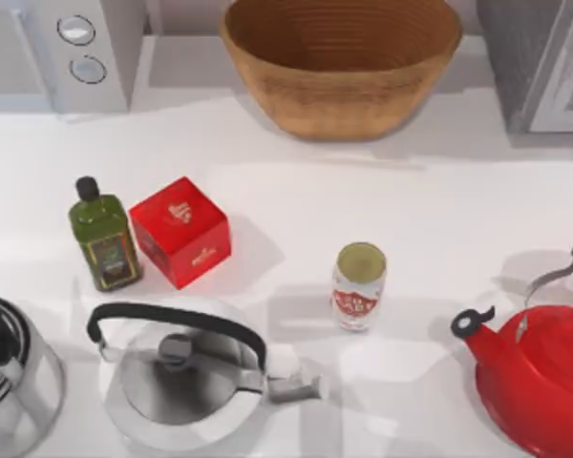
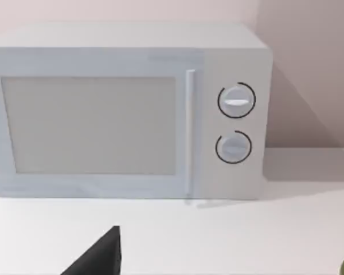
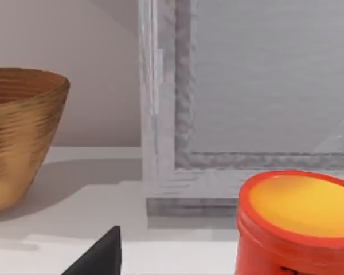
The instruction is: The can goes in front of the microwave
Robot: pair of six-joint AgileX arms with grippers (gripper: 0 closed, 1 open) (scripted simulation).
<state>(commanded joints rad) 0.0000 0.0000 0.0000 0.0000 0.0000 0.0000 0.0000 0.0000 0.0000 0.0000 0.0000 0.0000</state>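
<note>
Reach for upright can [image 1: 359, 285] mid-table, grip label squarely, carry past red box [image 1: 181, 231] toward microwave [image 1: 81, 52]; jaw state unreadable.

On our white table [image 1: 439, 210] the microwave [image 1: 72, 52] stands at the back left, a woven basket [image 1: 342, 62] at the back centre and a grey appliance [image 1: 540, 62] at the back right. Nearer us we see a green oil bottle [image 1: 103, 239] just beside a red box [image 1: 181, 231], and the can [image 1: 358, 286] upright near the middle. At the front sit a steel kettle [image 1: 186, 377], a red kettle [image 1: 540, 372] on the right, and a metal pot [image 1: 10, 377] at the left edge.
</note>
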